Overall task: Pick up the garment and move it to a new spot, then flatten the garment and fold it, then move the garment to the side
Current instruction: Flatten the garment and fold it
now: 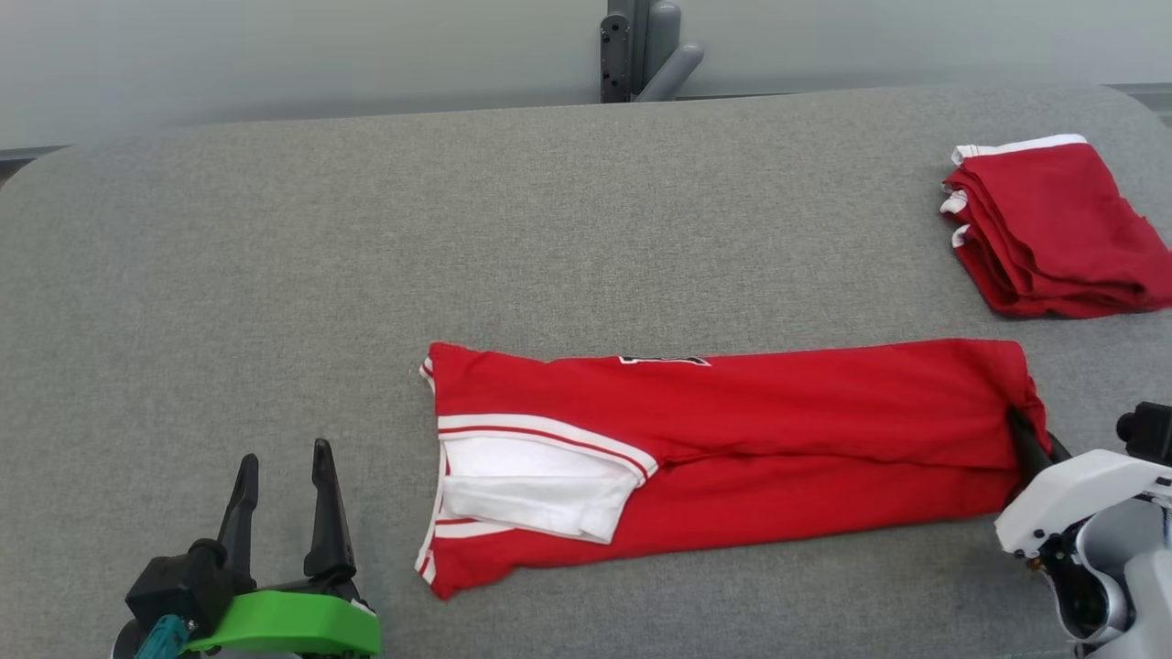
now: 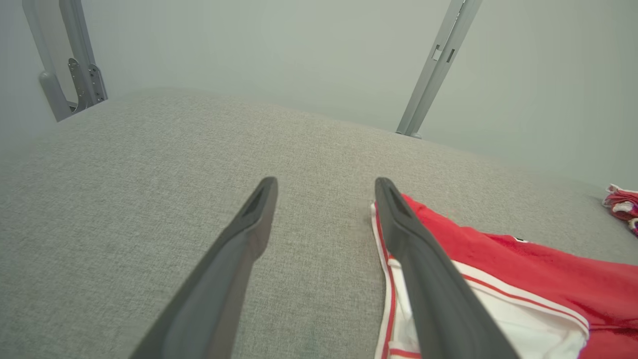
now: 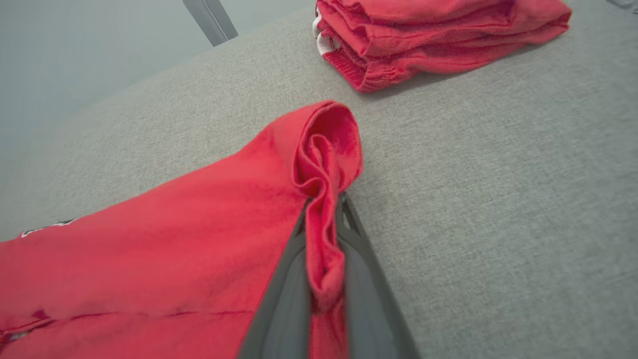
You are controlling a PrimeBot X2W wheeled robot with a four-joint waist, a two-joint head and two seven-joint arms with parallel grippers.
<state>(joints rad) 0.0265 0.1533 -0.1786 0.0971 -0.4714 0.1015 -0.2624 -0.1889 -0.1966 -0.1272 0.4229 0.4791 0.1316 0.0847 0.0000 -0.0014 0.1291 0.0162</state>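
The garment [image 1: 732, 439] is a red jersey with white trim, folded into a long strip across the grey table [image 1: 458, 229]. Its white-trimmed end [image 2: 498, 279] points left. My right gripper [image 1: 1030, 437] is shut on the strip's right end, and a bunched fold of the garment [image 3: 324, 199] stands pinched between the two dark fingers [image 3: 359, 269]. My left gripper [image 1: 282, 499] is open at the lower left, a short way left of the jersey's white-trimmed end. In the left wrist view the left gripper [image 2: 326, 192] has bare grey cloth between its fingers.
A stack of folded red garments [image 1: 1053, 229] lies at the table's far right, also in the right wrist view as a red stack [image 3: 438, 35]. Metal frame posts [image 1: 641, 46] stand behind the table's far edge. Bare grey surface spreads left and behind the jersey.
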